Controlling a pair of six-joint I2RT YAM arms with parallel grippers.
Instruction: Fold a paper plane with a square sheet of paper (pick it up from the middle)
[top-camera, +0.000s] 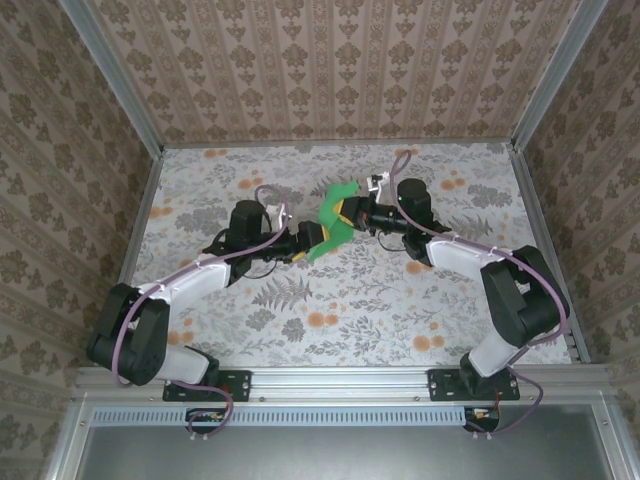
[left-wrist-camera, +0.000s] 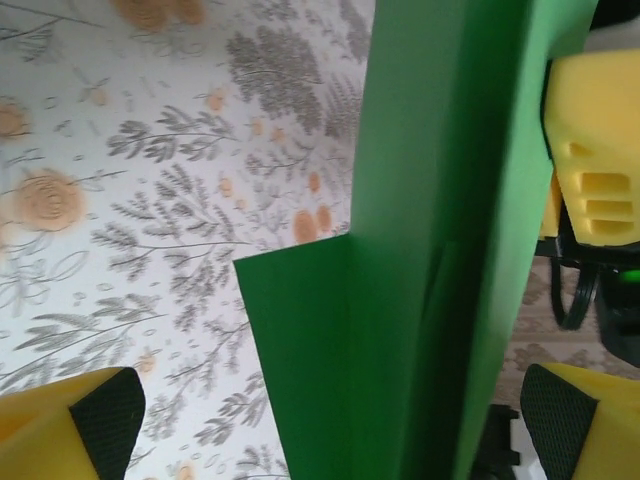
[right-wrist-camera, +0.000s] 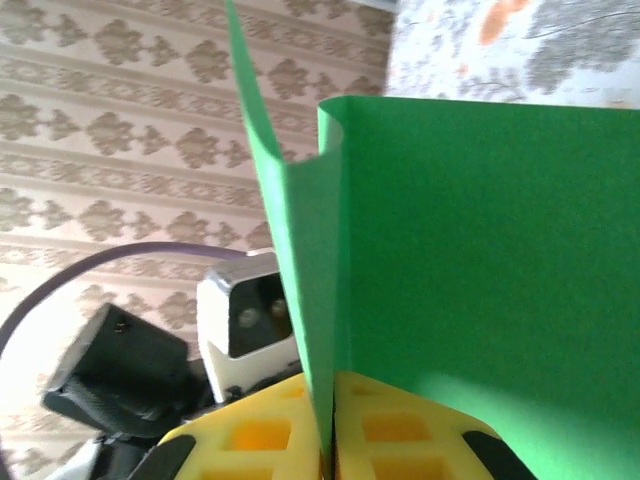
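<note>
The square sheet of paper is bright green, bent into a fold and held off the table between the two arms. My right gripper is shut on it: in the right wrist view its yellow fingers press together on the doubled edge of the sheet, which rises upright from the right gripper. My left gripper faces it from the left and stands wide open. In the left wrist view the folded sheet hangs between the spread fingertips of the left gripper, touching neither.
The floral table lies below, walled at the back and on both sides by patterned panels. The left arm's wrist camera housing sits just behind the sheet. A yellow finger of the right gripper shows beyond the paper.
</note>
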